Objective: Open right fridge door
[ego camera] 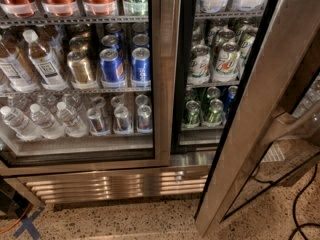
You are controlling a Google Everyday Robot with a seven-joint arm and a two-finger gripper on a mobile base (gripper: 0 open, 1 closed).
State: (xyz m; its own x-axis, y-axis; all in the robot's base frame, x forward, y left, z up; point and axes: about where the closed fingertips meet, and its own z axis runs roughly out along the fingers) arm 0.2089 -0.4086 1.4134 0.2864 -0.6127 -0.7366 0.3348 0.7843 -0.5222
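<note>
- Plainly, the fridge fills the view, and its right fridge door stands swung well out. The steel frame slants from the upper right down to the floor, with the black gasket edge facing the opening. I judge the task still under way.
- The left door sits shut and flush, since it has no part in the job; water bottles and a gold can show through its glass.
- With the right side uncovered, the green cans on its shelves are seen directly.
- A black cable lies on the floor just beside the open door, where a wider swing could catch it.
- The pincer is nowhere in view, perhaps past the right edge behind the door. It is apart, but what it touches, I cannot tell.
</note>
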